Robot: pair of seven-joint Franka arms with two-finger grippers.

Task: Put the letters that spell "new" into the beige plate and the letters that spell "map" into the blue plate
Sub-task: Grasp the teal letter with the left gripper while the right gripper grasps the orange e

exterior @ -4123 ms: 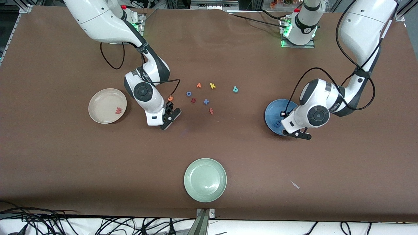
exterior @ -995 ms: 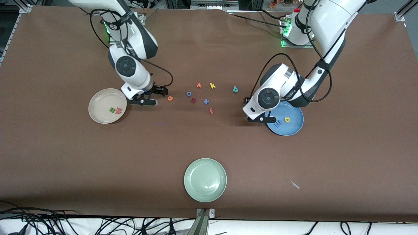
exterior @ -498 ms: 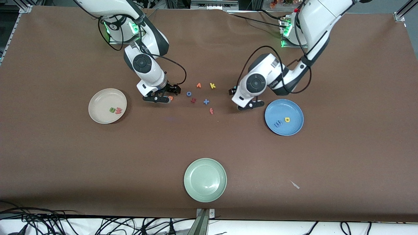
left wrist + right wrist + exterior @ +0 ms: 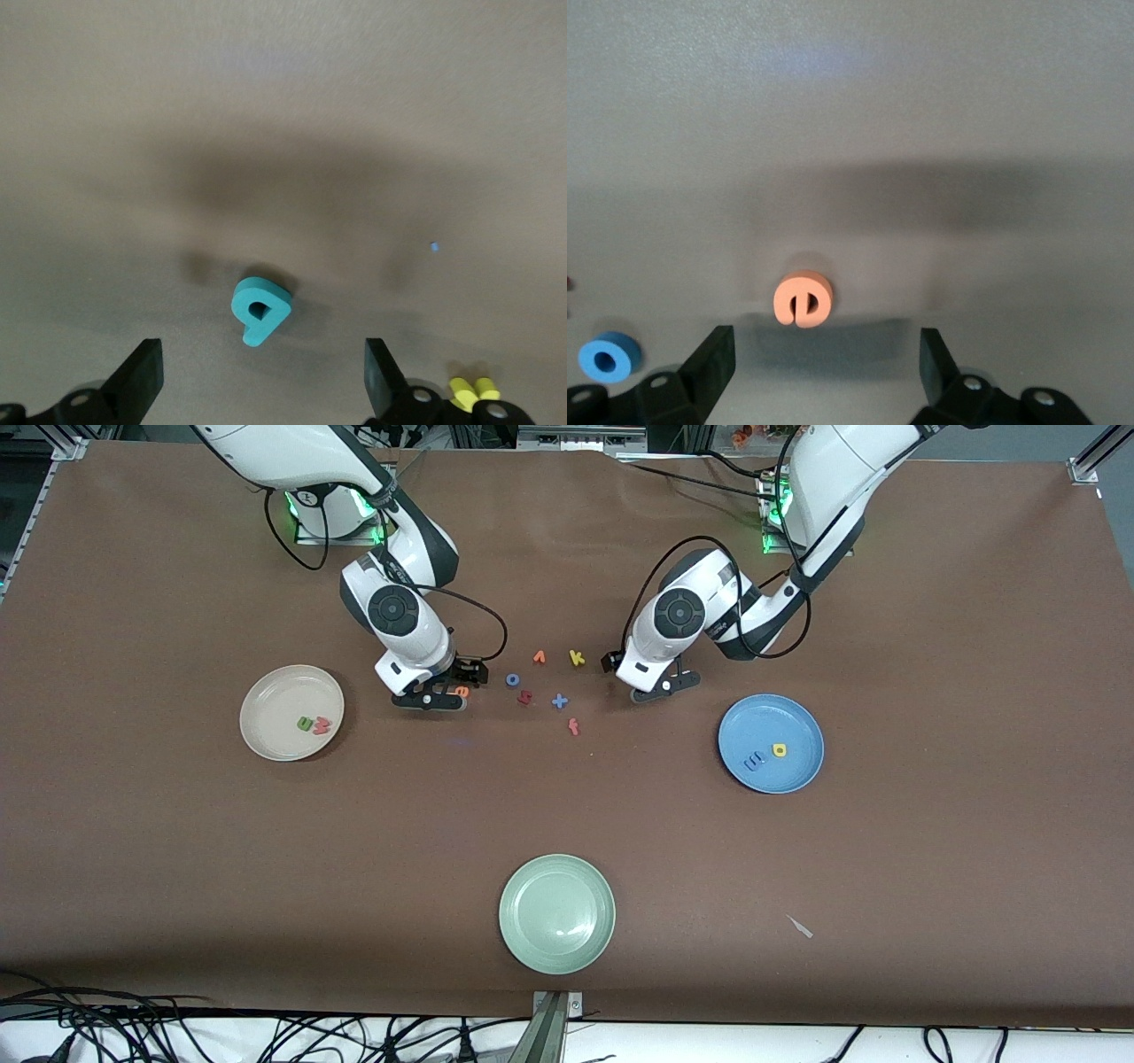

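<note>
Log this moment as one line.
left tool open over p | right tool open over e | neither lifted

No printed text or labels are readable; the only characters are the foam letters (image 4: 540, 682) themselves.

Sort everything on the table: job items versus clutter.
Job: beige plate holding green n and red w; orange e; blue plate holding blue m and yellow a; teal p.

Clutter: green plate, yellow k, blue o.

n (image 4: 304, 724) and w (image 4: 322, 726) lie in one plate (image 4: 266, 691); m (image 4: 754, 761), a (image 4: 780, 750) in another (image 4: 797, 717).
</note>
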